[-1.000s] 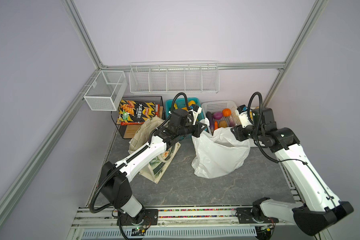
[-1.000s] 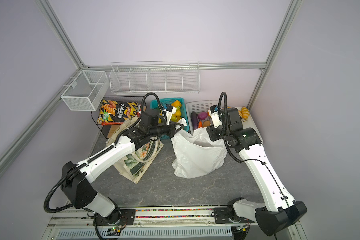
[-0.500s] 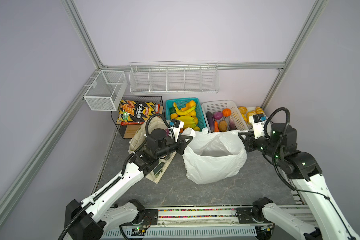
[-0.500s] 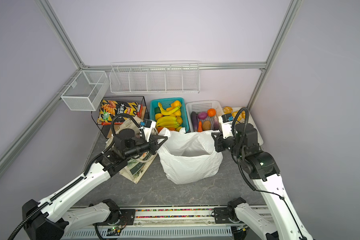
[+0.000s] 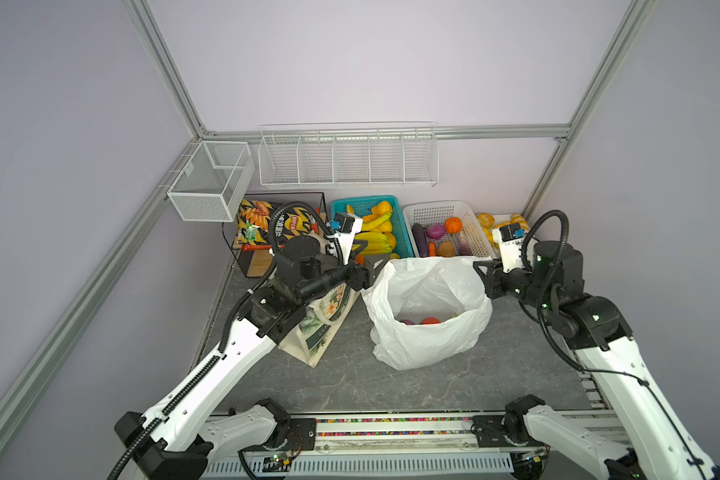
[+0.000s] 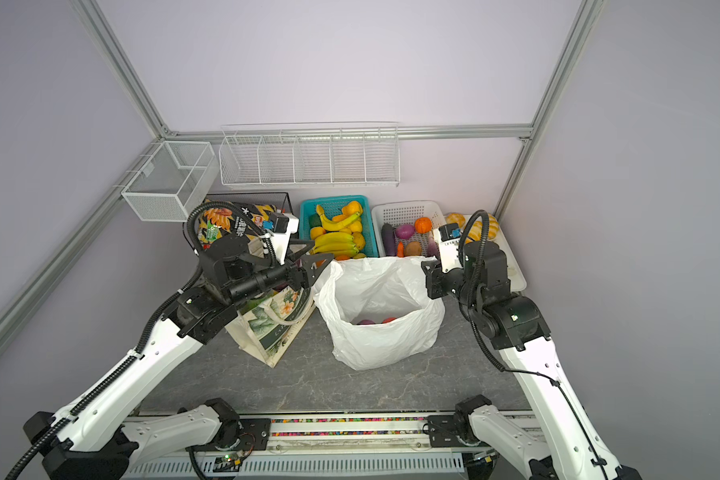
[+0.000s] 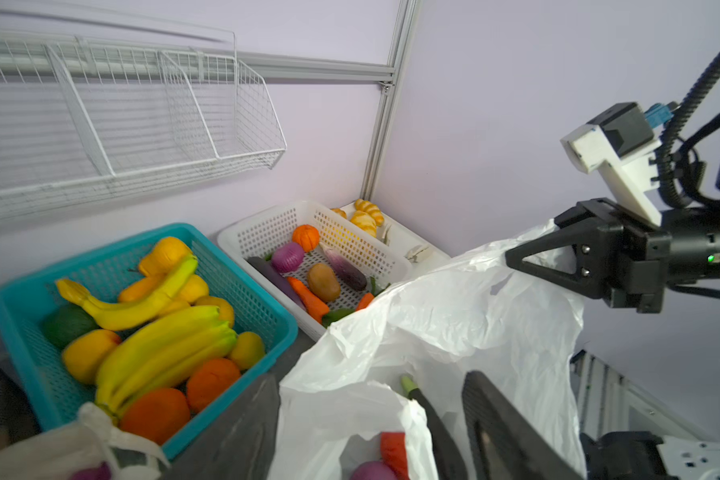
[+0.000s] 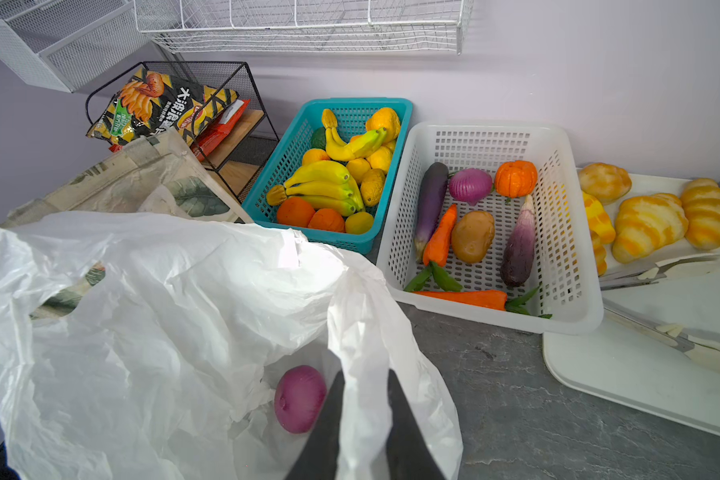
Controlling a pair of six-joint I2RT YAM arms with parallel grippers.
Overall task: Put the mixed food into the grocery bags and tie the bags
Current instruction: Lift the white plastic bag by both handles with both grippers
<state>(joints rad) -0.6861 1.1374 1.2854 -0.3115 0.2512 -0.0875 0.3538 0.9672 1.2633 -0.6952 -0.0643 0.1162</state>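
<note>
The white plastic bag stands open at mid-table. Inside it lie a purple onion, a red tomato and a dark piece with a green tip. My right gripper is shut on the bag's right handle and holds it up. At the bag's left rim, my left gripper is open, with the loose left handle between its wide-apart jaws. The cream canvas tote stands under the left arm, partly hidden.
Along the back wall stand a black wire rack with a black-and-yellow chip bag, a teal basket of bananas and oranges, a white basket of toy vegetables, and a white tray with bread and tongs. Wire baskets hang on the wall.
Both arms spread the plastic bag's mouth open at mid-table. My left gripper then opened and let go of the left handle; the right stays shut.
</note>
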